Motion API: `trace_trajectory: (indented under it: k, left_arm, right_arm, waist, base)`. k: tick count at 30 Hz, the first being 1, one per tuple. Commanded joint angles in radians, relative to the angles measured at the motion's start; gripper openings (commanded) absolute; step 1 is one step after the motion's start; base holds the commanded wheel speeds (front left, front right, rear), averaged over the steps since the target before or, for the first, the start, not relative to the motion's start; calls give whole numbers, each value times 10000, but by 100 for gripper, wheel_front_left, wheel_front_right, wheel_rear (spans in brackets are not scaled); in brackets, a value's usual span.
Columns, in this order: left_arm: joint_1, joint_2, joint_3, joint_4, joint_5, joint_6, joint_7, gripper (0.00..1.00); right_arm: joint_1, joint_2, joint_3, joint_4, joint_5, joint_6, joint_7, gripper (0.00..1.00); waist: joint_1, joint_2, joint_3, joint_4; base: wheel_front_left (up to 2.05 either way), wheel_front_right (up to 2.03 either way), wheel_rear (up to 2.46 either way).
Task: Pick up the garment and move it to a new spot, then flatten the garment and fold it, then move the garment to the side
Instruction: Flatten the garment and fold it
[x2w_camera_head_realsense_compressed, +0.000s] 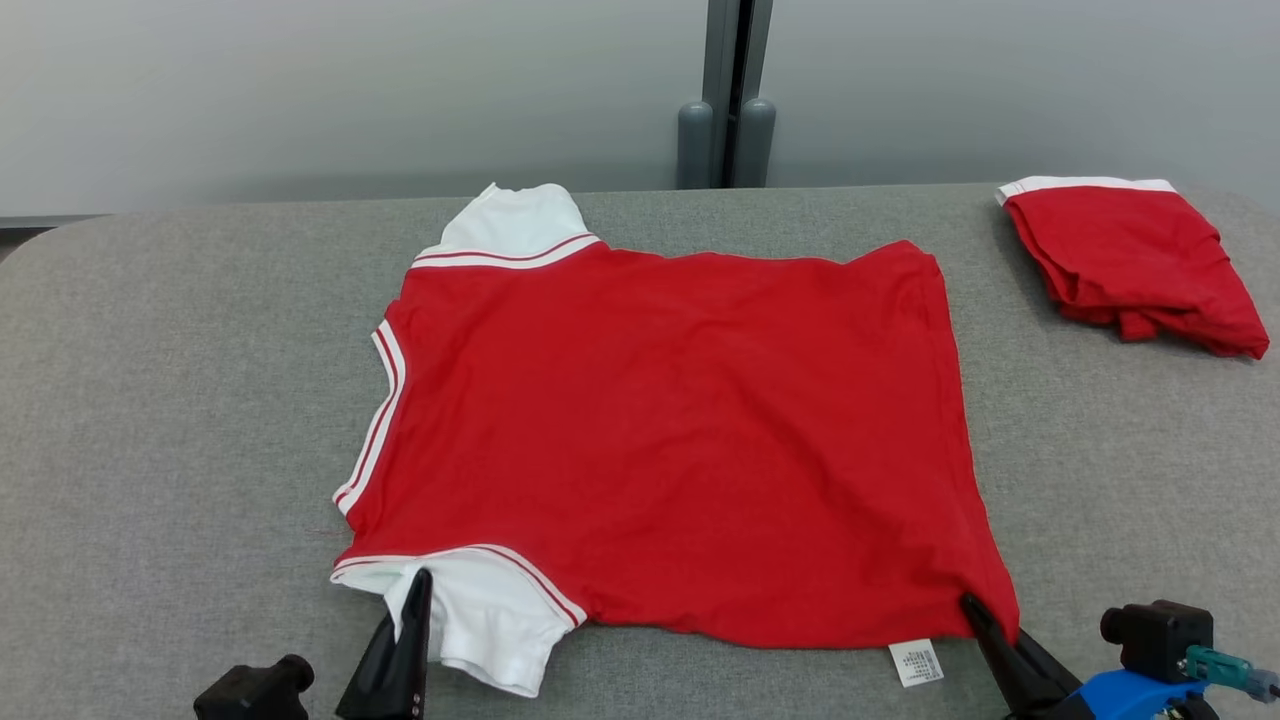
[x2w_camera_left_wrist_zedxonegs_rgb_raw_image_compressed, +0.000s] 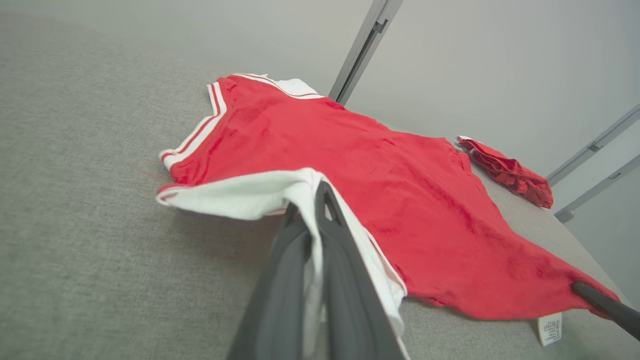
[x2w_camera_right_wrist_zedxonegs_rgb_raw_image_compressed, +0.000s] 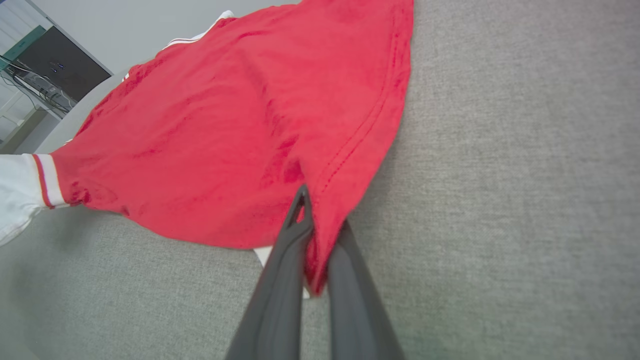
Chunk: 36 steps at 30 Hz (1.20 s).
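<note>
On the grey felt tabletop (x2w_camera_head_realsense_compressed: 150, 400), the left gripper (x2w_camera_head_realsense_compressed: 421, 578) is pinching the red T-shirt (x2w_camera_head_realsense_compressed: 670, 430) by its white sleeve (x2w_camera_head_realsense_compressed: 495, 615), the right gripper (x2w_camera_head_realsense_compressed: 968, 604) by its stitched hem (x2w_camera_head_realsense_compressed: 985, 560).

The label (x2w_camera_head_realsense_compressed: 916, 663) near the table's (x2w_camera_head_realsense_compressed: 150, 420) front edge carries print too small to read. The shirt (x2w_camera_head_realsense_compressed: 660, 430) corner wraps over one jaw of the right gripper (x2w_camera_head_realsense_compressed: 970, 605), hiding that jaw's tip. The folded red cloth (x2w_camera_head_realsense_compressed: 1130, 265) hides its inner layers.
</note>
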<state>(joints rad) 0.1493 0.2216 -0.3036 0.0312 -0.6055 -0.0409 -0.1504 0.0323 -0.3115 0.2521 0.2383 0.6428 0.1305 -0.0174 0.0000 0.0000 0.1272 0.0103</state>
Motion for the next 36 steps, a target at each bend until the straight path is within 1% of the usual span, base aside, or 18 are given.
trace_trajectory:
  k: [1,5,11,19,30,36]
  left_arm:
    - [-209,100,14,32,60,-40,31,0]
    - [-688,287,-51,233,171,-186,143,0]
    - [-1595,681,-88,696,284,-405,320,0]
    - [-2902,1056,-251,1535,377,-661,459,0]
    - [-4793,1249,-825,3201,296,-875,238,0]
    - [-5634,1227,-1264,4237,206,-911,52,0]
  right_arm:
    - [4,30,-47,-74,-72,5,54,0]
    - [-216,33,-154,-243,-100,5,490,0]
    - [-772,139,-391,-376,211,5,1055,0]
    - [-1539,292,-624,-230,551,5,1609,0]
    - [-2797,628,-705,188,921,5,1945,0]
    - [-3420,651,-796,633,712,5,1827,0]
  waist:
    - [0,0,18,-3]
    - [0,0,156,-43]
    - [0,0,472,-96]
    - [0,0,818,-174]
    - [0,0,1247,-221]
    - [0,0,1420,-228]
  base:
    - [0,0,0]
    - [0,0,0]
    - [0,0,0]
    - [0,0,0]
    - [0,0,0]
    - [0,0,0]
